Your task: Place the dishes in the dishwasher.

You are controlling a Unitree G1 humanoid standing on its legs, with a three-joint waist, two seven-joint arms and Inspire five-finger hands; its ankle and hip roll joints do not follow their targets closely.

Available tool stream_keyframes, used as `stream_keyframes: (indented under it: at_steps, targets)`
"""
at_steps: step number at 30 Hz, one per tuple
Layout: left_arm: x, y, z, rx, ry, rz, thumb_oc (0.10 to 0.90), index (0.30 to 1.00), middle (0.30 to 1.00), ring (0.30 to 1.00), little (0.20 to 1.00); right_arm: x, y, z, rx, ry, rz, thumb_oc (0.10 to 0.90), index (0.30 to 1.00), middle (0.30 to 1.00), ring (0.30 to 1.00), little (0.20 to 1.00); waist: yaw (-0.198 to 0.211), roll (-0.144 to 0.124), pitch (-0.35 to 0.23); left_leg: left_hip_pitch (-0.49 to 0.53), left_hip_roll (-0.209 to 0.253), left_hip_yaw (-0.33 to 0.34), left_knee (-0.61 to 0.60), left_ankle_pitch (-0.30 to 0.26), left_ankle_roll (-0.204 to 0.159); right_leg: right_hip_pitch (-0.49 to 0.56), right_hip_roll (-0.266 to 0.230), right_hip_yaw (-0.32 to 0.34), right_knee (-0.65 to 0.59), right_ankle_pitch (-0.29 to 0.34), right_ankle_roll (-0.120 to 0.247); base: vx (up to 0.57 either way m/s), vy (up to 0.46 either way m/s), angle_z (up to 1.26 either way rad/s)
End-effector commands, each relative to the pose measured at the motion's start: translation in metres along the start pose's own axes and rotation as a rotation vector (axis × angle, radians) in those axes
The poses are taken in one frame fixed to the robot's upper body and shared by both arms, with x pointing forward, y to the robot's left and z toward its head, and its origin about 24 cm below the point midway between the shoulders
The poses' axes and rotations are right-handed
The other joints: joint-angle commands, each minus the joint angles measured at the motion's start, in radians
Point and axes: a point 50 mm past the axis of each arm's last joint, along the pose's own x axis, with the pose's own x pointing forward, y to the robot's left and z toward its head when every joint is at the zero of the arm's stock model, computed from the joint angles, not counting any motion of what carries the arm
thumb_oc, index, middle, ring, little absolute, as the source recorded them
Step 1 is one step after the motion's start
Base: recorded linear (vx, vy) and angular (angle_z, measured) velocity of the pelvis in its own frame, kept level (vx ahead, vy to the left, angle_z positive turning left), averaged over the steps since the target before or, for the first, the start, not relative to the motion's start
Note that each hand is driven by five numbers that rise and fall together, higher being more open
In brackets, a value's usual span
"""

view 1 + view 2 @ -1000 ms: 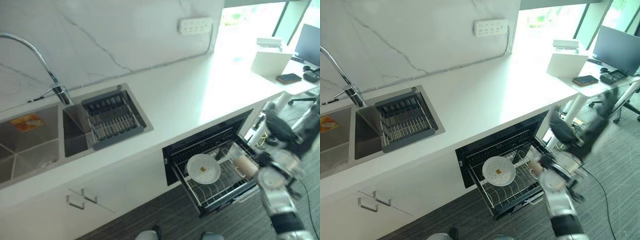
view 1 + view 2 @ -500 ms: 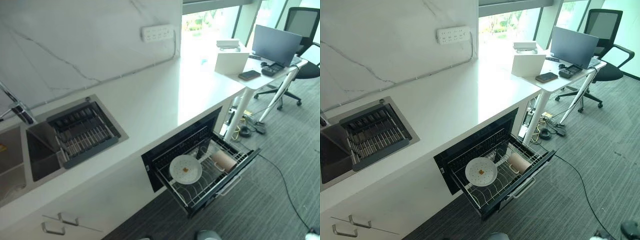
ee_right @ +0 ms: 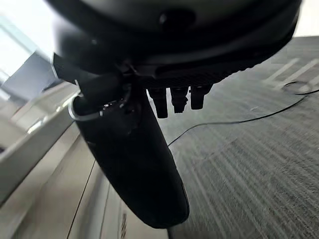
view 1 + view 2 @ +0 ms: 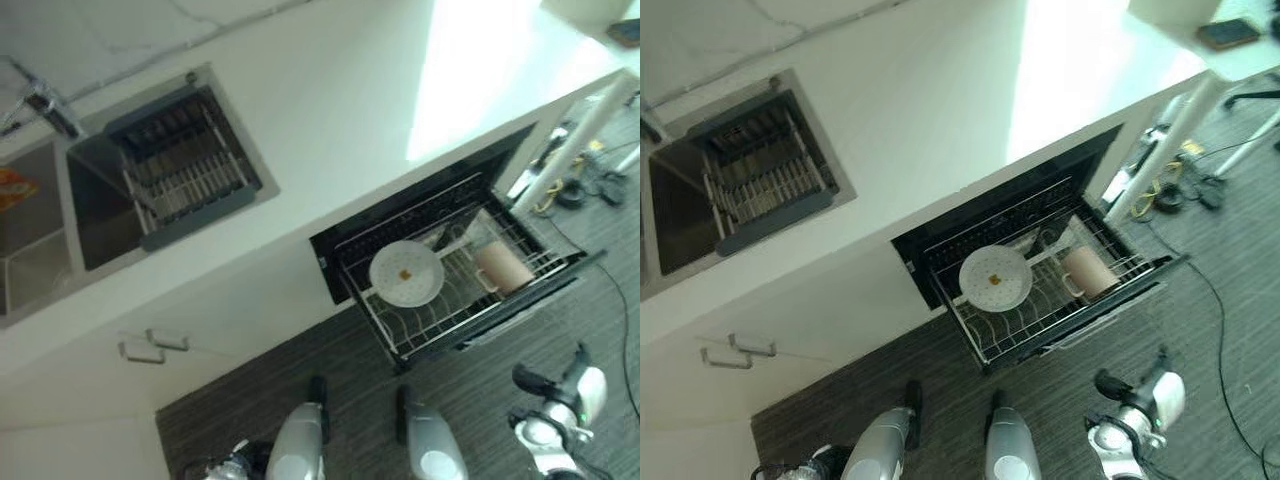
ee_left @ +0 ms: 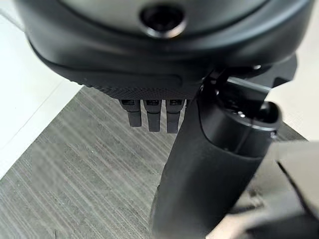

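The dishwasher's lower rack point(image 4: 452, 318) is pulled out under the white counter point(image 4: 340, 110). A white plate point(image 4: 406, 273) with a small brown spot stands in the rack's left half. A beige mug point(image 4: 503, 266) lies on its side in the right half. My right hand point(image 4: 545, 382) hangs low over the floor, in front of and to the right of the rack and apart from it. In its wrist view the right hand point(image 3: 130, 149) is open and holds nothing. My left hand point(image 5: 149, 115) is open too, with only grey floor past its fingers.
A steel sink point(image 4: 90, 215) with a dark drainer basket point(image 4: 185, 170) and a tap point(image 4: 45, 100) is set in the counter's left part. A cupboard handle point(image 4: 150, 346) shows below it. White desk legs and cables point(image 4: 572, 180) stand right of the dishwasher.
The camera has swung and tipped downward. My right hand, raised well above the rack a second ago, has dropped away and now hangs by the floor. Plate and mug stay put.
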Motion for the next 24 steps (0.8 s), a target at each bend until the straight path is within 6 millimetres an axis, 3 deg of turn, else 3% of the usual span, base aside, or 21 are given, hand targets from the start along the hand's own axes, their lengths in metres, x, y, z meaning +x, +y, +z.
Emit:
stream_keyframes:
  at_steps: [1,3,8,9,10,17,22,24]
  targets:
    - [-0.001,0.014,0.015,-0.061,-0.106,0.078,0.800,0.900,0.900,0.900,0.900,0.021,-0.029,0.019,0.018,-0.131,-0.112,0.800,0.900,0.900,0.900,0.900,-0.004,-0.010,-0.046,0.075,0.002,0.016,0.057,-0.135,0.035,0.025,0.048,-0.005,0.055,-0.091,-0.032,-0.03,0.052,0.30]
    - [-0.001,0.015,0.017,-0.056,-0.125,0.080,0.800,0.900,0.900,0.900,0.900,0.023,-0.027,0.024,0.018,-0.159,-0.102,0.800,0.900,0.900,0.900,0.900,0.002,-0.006,-0.038,0.069,0.003,0.018,0.057,-0.130,0.034,0.019,0.048,-0.009,0.066,-0.096,-0.034,-0.03,0.049,0.29]
    - [-0.004,0.014,0.031,0.034,-0.230,0.090,0.800,0.900,0.900,0.900,0.900,0.030,-0.014,0.063,0.036,-0.321,-0.051,0.800,0.900,0.900,0.900,0.900,0.045,0.005,0.000,0.032,-0.002,0.023,0.057,-0.109,0.029,-0.023,0.033,-0.041,0.130,-0.120,-0.034,-0.03,0.064,0.23]
    - [-0.005,0.013,0.037,0.074,-0.263,0.089,0.800,0.900,0.900,0.900,0.900,0.036,-0.013,0.085,0.082,-0.390,-0.049,0.800,0.900,0.900,0.900,0.900,0.067,0.008,0.010,0.015,-0.003,0.021,0.057,-0.101,0.030,-0.038,0.026,-0.055,0.142,-0.120,-0.031,-0.01,0.036,0.23]
    - [-0.005,0.013,0.038,0.077,-0.267,0.089,0.800,0.900,0.900,0.900,0.900,0.037,-0.014,0.090,0.090,-0.404,-0.051,0.800,0.900,0.900,0.900,0.900,0.070,0.008,0.013,0.012,-0.003,0.021,0.057,-0.100,0.029,-0.040,0.025,-0.058,0.144,-0.120,-0.031,-0.01,0.028,0.24]
    - [-0.012,0.022,0.056,0.160,-0.374,0.079,0.800,0.900,0.900,0.900,0.900,0.057,-0.037,0.198,0.200,-0.725,-0.092,0.800,0.900,0.900,0.900,0.900,0.141,0.026,0.025,-0.086,-0.012,-0.010,0.057,-0.070,0.032,-0.134,0.003,-0.081,0.197,-0.124,-0.015,-0.02,0.043,0.18]
    - [-0.014,0.023,0.061,0.234,-0.413,0.053,0.800,0.900,0.900,0.900,0.900,0.062,-0.053,0.256,0.229,-0.860,-0.096,0.800,0.900,0.900,0.900,0.900,0.185,0.038,0.025,-0.151,-0.020,-0.041,0.057,-0.053,0.031,-0.179,-0.004,-0.088,0.214,-0.127,-0.005,0.00,0.064,0.11]
    - [-0.015,0.021,0.063,0.266,-0.433,0.043,0.800,0.900,0.900,0.900,0.900,0.062,-0.056,0.270,0.223,-0.892,-0.094,0.800,0.900,0.900,0.900,0.900,0.203,0.044,0.025,-0.173,-0.025,-0.053,0.057,-0.047,0.030,-0.191,-0.007,-0.093,0.215,-0.127,-0.003,0.01,0.048,0.17]
